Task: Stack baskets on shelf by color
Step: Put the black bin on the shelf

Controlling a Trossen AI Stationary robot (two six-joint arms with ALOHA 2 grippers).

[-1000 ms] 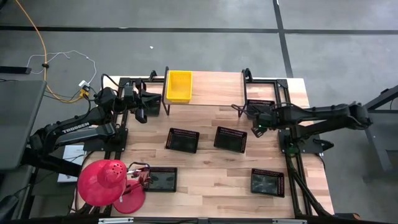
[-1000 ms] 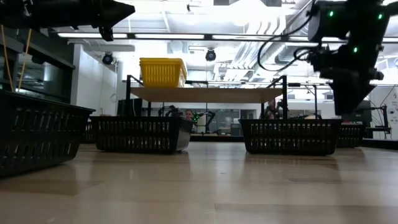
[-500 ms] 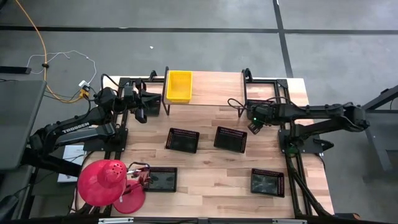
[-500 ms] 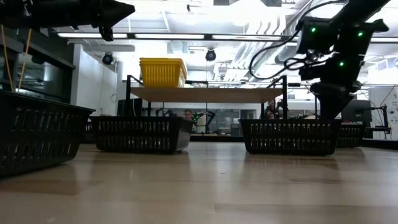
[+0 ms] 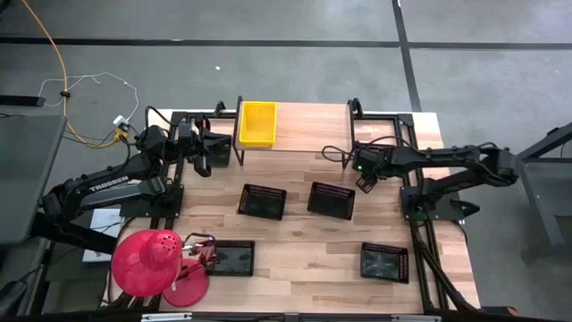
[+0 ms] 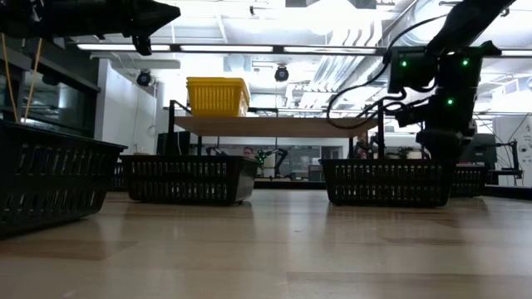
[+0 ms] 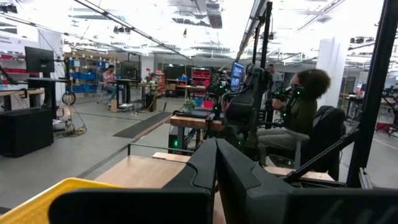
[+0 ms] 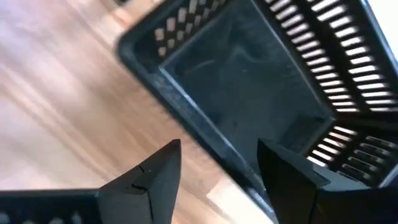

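High view: right gripper [image 5: 361,176] jaws wide beside black basket [image 5: 332,200]; red dome [image 5: 147,260] well apart.

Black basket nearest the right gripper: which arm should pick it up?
Right. The right gripper hangs open beside that black basket, one finger outside its rim; the left gripper is shut beside the shelf.

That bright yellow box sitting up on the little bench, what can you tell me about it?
The yellow basket is a small, shallow rectangular bin that looks like plastic, with ribbed or slotted sides visible in the low view. It stands upright and looks empty on the left end of the shelf, a light wood board on thin black legs at the table's far edge. Only the shelf touches it. The left gripper, shut, sits just beside it without holding it.
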